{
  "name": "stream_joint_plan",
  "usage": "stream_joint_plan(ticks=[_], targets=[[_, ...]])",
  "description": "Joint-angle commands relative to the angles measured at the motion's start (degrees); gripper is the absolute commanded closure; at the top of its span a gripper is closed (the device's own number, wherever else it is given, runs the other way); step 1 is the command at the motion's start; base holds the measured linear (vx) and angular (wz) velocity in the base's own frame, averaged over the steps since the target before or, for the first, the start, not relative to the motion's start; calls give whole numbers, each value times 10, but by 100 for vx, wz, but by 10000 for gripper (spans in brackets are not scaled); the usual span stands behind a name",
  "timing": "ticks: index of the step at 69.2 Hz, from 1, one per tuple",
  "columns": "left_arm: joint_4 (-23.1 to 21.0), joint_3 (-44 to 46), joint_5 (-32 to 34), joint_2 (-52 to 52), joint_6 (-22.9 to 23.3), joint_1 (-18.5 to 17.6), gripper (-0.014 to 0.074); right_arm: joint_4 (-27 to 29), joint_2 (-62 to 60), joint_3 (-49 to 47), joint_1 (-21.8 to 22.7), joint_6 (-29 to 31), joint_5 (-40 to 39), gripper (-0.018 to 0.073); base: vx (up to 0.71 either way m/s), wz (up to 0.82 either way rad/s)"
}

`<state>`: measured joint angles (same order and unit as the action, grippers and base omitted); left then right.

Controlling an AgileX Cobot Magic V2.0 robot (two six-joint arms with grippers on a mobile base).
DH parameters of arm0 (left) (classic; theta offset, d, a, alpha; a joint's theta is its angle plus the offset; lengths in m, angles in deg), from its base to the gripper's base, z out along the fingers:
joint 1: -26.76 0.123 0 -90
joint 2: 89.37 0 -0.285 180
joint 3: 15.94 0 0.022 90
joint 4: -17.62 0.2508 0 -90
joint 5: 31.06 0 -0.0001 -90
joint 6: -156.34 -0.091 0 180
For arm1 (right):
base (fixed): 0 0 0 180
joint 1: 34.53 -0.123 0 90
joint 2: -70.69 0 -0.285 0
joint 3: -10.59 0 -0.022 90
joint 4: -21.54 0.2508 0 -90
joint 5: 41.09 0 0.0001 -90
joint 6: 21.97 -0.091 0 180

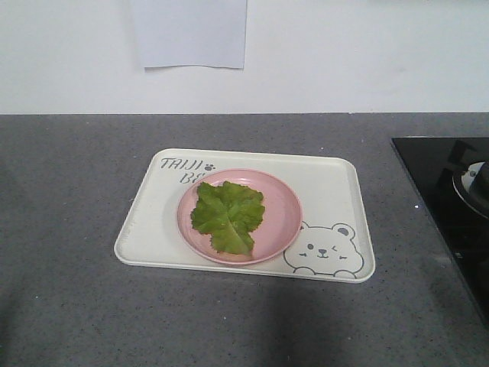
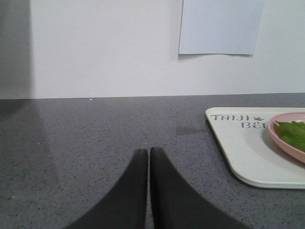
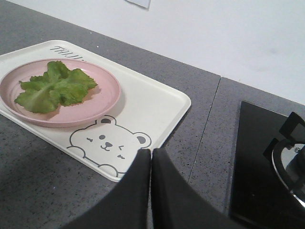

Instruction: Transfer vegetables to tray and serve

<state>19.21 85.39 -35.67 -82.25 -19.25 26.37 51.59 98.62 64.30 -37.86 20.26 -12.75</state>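
A bright green lettuce leaf (image 1: 226,214) lies flat on a round pink plate (image 1: 283,200), which sits on the cream-white bear tray (image 1: 328,191) on the grey counter. The leaf also shows in the right wrist view (image 3: 55,87) and partly in the left wrist view (image 2: 293,133). My left gripper (image 2: 148,151) is shut and empty, over bare counter left of the tray (image 2: 248,152). My right gripper (image 3: 151,151) is shut and empty, high above the counter, short of the tray. Neither gripper shows in the front view.
A black cooktop (image 1: 443,191) with a burner (image 1: 472,183) lies right of the tray; it also shows in the right wrist view (image 3: 262,167). A white wall with a paper sheet (image 1: 191,34) stands behind the counter.
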Motion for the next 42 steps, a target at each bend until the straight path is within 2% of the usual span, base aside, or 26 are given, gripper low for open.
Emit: stream_joint_plan(ticks=[1, 42], targets=[[0, -15, 39, -8, 10, 1, 602, 8, 4, -16, 0, 5, -33, 565, 0, 0], [0, -15, 37, -8, 10, 1, 602, 8, 4, -16, 0, 5, -32, 565, 0, 0]])
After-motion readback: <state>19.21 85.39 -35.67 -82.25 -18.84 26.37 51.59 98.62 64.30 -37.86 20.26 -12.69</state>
